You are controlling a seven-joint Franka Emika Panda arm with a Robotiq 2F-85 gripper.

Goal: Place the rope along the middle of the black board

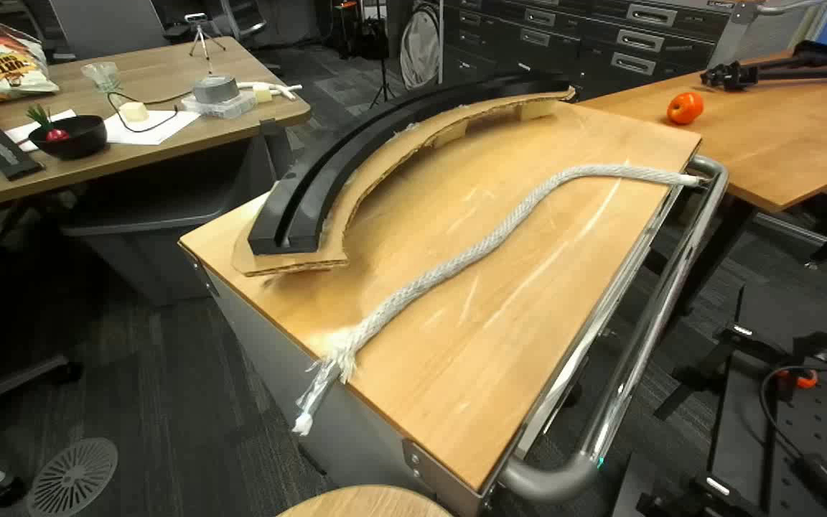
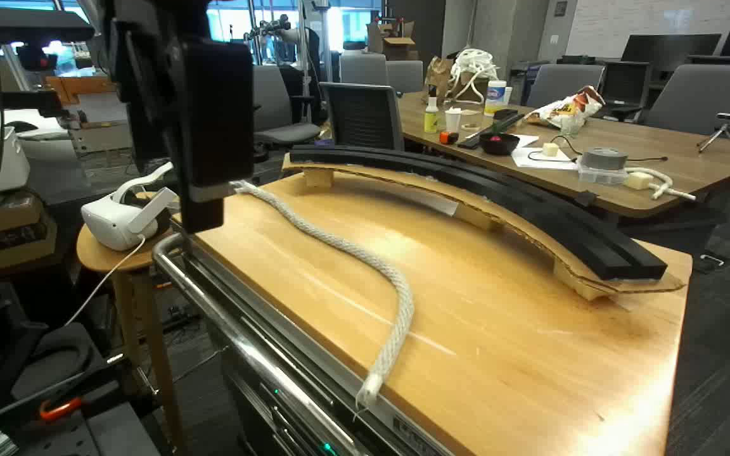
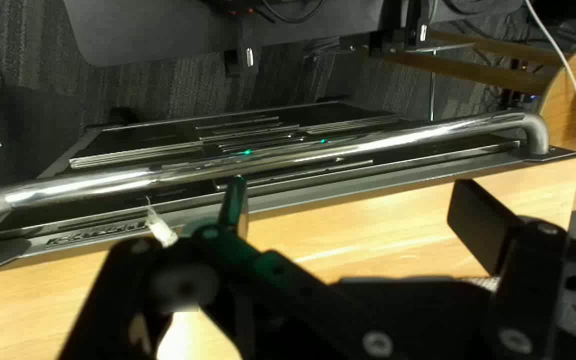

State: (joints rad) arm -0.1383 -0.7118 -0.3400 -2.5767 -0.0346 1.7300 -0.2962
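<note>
The pale braided rope [image 1: 482, 248] lies in a loose S-curve on the wooden tabletop, apart from the black board; it also shows in an exterior view [image 2: 352, 248]. One frayed end hangs over a short edge; the other reaches the rail-side edge, and shows in the wrist view [image 3: 162, 229]. The curved black board [image 1: 334, 169] with its channel sits along the far side on a raised cardboard-like base [image 1: 377, 179]; it also shows in an exterior view [image 2: 517, 190]. My gripper [image 3: 352, 207] is open and empty above the rail-side edge; it shows side-on in an exterior view [image 2: 203, 215].
A shiny metal rail [image 1: 654, 323] runs along the tabletop's edge and crosses the wrist view [image 3: 288, 157]. A stool with a white headset [image 2: 115, 218] stands beside it. A cluttered table [image 2: 656, 152] is behind the board. A side table [image 1: 801, 143] holds an orange-red fruit [image 1: 685, 108].
</note>
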